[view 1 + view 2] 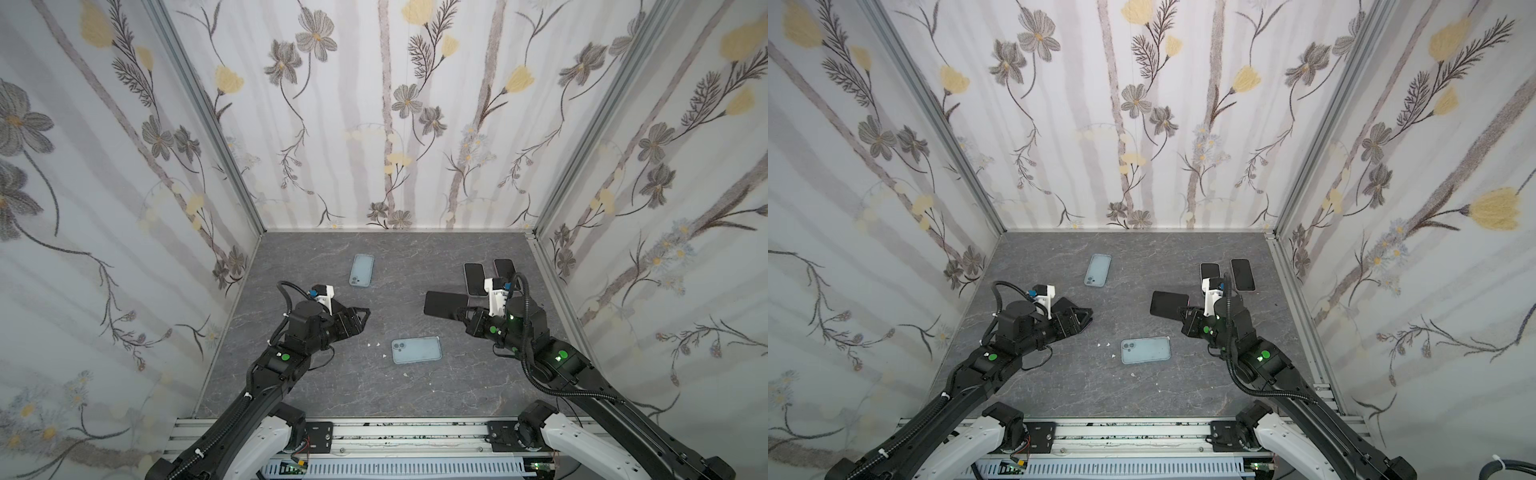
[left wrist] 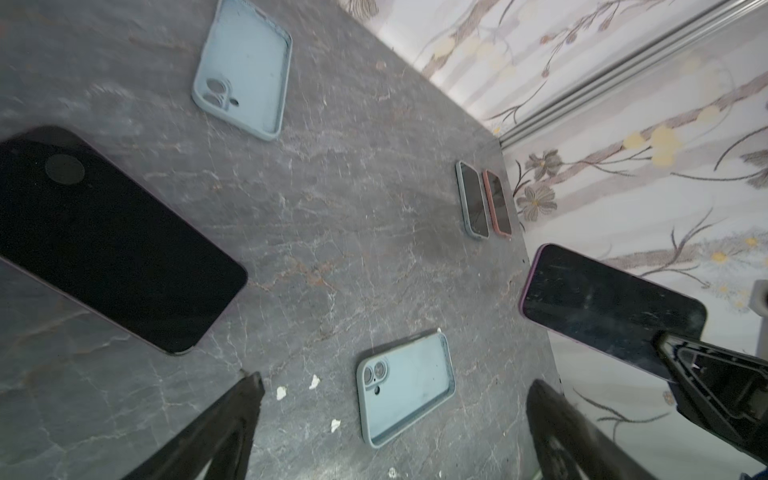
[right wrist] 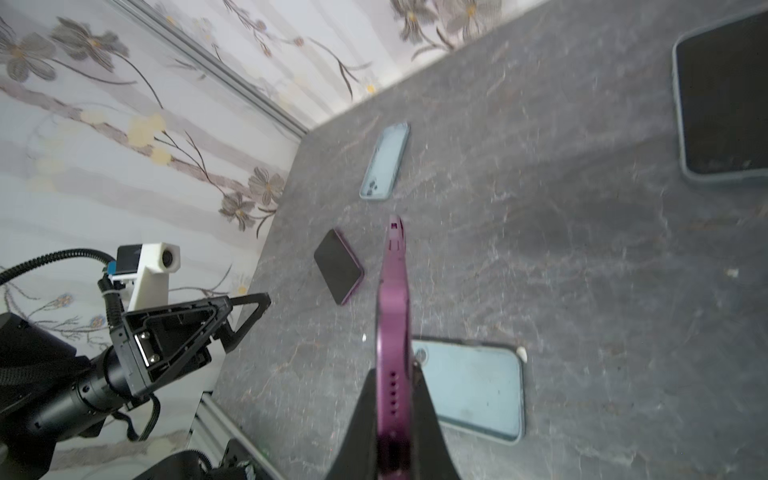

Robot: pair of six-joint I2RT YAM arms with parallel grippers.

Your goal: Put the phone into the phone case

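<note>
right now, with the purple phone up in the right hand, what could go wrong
1. The right hand pinches the dark purple phone only at one short end, so it may pivot or slip.
2. The nearer empty light blue phone case lies loose, the open left hand off it, so pressing may shove it away.

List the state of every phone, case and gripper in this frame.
left gripper: open, empty.
right gripper: shut on held phone.
held phone: lifted off the table, gripped by one end.
loose phone: flat on the table, uncased.
near case: empty, open side up.
far case: empty, open side up.
blue-cased phone: in its case, lying flat.
pink-cased phone: in its case, lying flat.
</note>
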